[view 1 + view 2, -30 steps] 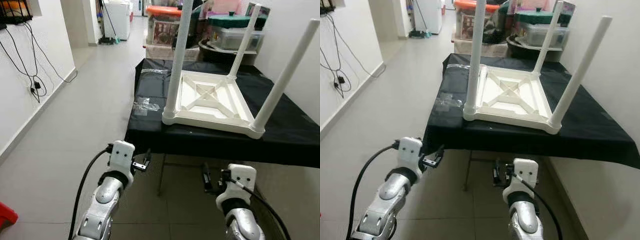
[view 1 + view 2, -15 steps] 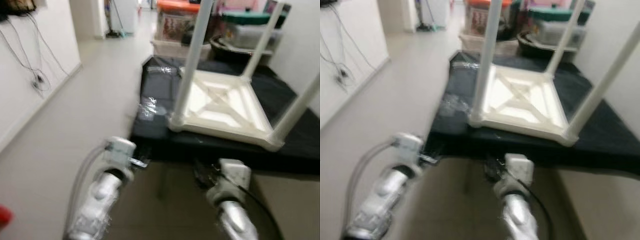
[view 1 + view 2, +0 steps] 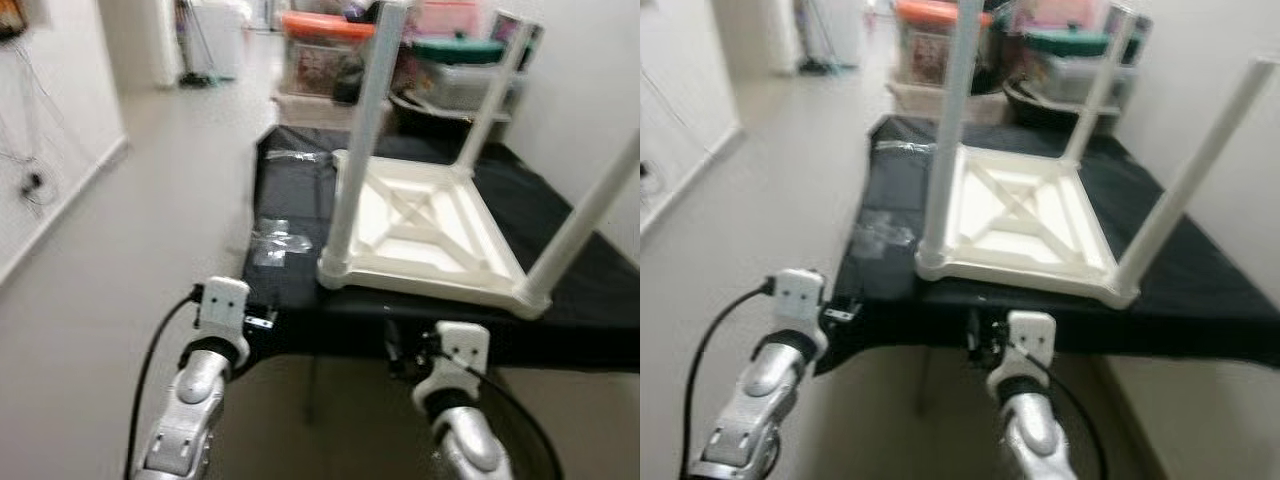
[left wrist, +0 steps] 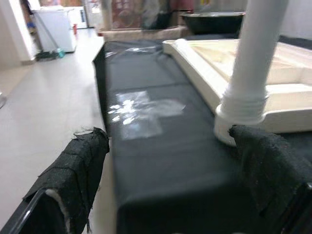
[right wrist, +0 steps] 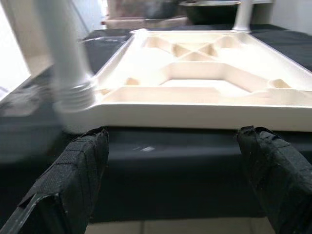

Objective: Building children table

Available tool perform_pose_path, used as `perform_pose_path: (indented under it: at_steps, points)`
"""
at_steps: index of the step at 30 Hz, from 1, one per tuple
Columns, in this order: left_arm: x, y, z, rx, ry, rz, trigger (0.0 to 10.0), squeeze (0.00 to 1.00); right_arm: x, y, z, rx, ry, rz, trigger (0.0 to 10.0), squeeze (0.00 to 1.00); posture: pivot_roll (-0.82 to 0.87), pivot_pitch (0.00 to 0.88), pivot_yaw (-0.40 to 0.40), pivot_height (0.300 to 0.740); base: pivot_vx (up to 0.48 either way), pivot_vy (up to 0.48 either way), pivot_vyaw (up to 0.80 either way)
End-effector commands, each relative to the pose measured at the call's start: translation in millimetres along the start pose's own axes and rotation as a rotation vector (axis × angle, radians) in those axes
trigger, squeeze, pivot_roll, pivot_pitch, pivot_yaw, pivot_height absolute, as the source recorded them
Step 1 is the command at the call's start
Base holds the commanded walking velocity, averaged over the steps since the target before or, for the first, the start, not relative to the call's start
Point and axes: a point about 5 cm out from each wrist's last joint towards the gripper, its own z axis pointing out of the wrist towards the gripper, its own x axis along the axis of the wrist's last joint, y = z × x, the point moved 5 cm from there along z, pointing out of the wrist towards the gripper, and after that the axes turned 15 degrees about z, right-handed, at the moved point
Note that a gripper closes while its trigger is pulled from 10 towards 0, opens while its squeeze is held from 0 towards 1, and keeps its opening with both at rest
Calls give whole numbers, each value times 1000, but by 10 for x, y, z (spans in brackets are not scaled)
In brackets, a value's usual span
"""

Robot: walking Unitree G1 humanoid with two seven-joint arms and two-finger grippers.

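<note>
Left eye view: white children table lies upside down on a black-covered table, legs pointing up. Near-left leg stands at the corner closest to the near edge; near-right leg slants up at the right; a far leg is behind. Left gripper and right gripper both sit above table height, at the near edge of the black table, with the white table ahead of them. Clear tape is stuck on the cloth left of the white table.

Right eye view: same layout. Right gripper is right in front of the near rim of the white table; left gripper is off to the left, near the cloth's corner. Right arm looks nearer the rim's middle, left arm nearer the near-left leg.

Left wrist view: fingers spread wide, nothing between them. Base of the near-left leg is just beyond the right-hand finger, upright, long axis vertical.

Right wrist view: fingers wide apart, empty. The near rim of the white table runs crosswise straight ahead, below finger level, so any grasp likely means lowering first.
</note>
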Motion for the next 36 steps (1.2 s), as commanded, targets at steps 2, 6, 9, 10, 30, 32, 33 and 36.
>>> perform_pose_path:
  at_steps: [2, 6, 9, 10, 30, 32, 33, 36]
  points:
    - [50, 64, 8, -20, 17, -8, 10000, 0, 72, 52, 22, -20, 20, 11, 10000, 0, 97, 0, -108, 740, 289, 0, 0]
    - [68, 31, 9, -10, 23, -7, 10000, 0, 121, 85, 68, -28, 38, 1, 10000, 0, 100, 0, -107, 740, 292, 0, 0]
    - [71, 21, 8, -6, 25, -2, 10000, 0, 141, 115, 88, -36, 44, 0, 10000, 0, 100, 0, -106, 740, 292, 0, 0]
    - [71, 18, 9, -6, 25, 2, 10000, 0, 146, 122, 93, -38, 46, -1, 10000, 0, 100, 0, -106, 740, 292, 0, 0]
    - [20, 125, -68, -31, 0, -12, 10000, 0, 238, 276, 159, -72, 63, -12, 10000, 0, 99, 0, -104, 740, 43, 0, 0]
    - [22, 143, -77, -43, 1, -11, 10000, 0, 245, 289, 169, -71, 61, -10, 10000, 0, 100, 0, -103, 740, 0, 0, 0]
    - [2, 189, -103, -72, -4, -15, 10000, 0, 240, 310, 193, -50, 41, -6, 10000, 0, 101, 0, -101, 740, 0, 0, 0]
    - [-41, 284, -165, -136, -14, -23, 10000, 0, 226, 336, 237, 2, -4, 13, 10000, 0, 101, 0, -101, 740, 0, 0, 0]
